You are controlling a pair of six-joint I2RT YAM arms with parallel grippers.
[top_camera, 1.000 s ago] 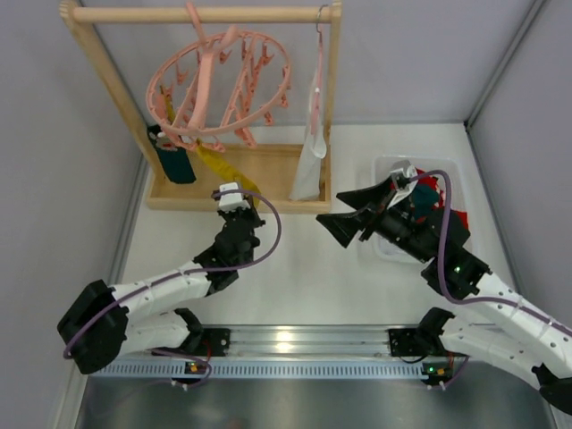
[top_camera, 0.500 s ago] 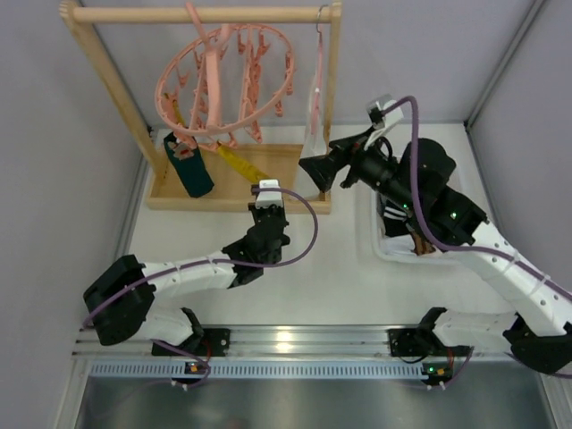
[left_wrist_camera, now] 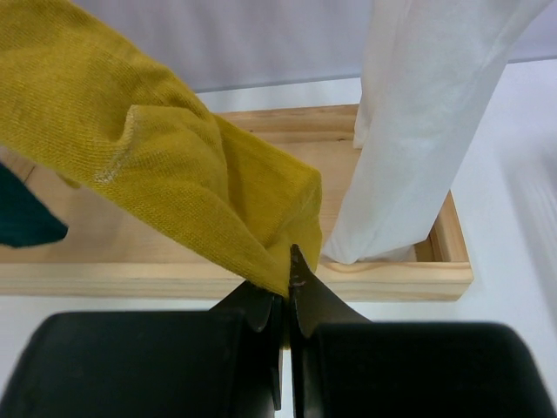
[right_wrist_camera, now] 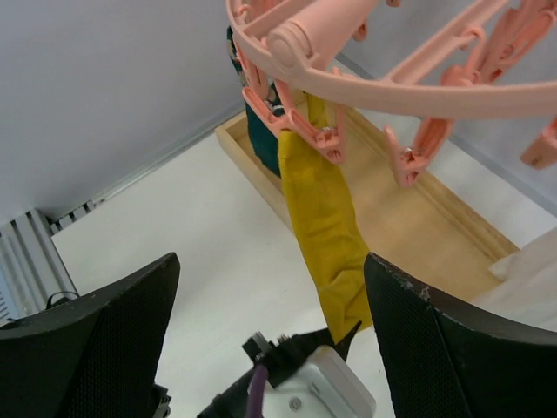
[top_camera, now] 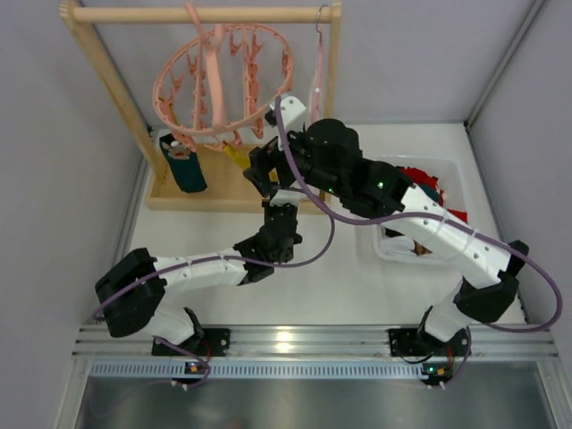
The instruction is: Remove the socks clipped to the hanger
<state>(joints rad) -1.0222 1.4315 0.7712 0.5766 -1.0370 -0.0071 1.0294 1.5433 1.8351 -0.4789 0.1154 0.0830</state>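
The round pink hanger (top_camera: 223, 76) hangs from the wooden rack; its ring also shows in the right wrist view (right_wrist_camera: 348, 52). A mustard yellow sock (right_wrist_camera: 329, 218) hangs from one pink peg (right_wrist_camera: 306, 131) and slants down to my left gripper (left_wrist_camera: 290, 268), which is shut on its lower end (left_wrist_camera: 261, 235). A dark teal sock (top_camera: 183, 165) hangs clipped to the left of it. My right gripper (right_wrist_camera: 271, 261) is wide open just below the ring, its fingers either side of the yellow sock without touching it. In the top view it (top_camera: 262, 174) covers most of that sock.
The wooden rack's base tray (left_wrist_camera: 261, 279) lies under the socks. A white cloth (left_wrist_camera: 418, 131) on a slim pink hanger hangs at the right of the rack. A white bin (top_camera: 447, 170) holding red socks stands on the right of the table.
My right arm has swung from the bin across to the left, under the hanger ring. My left gripper has moved right, and the yellow sock now slants to it.
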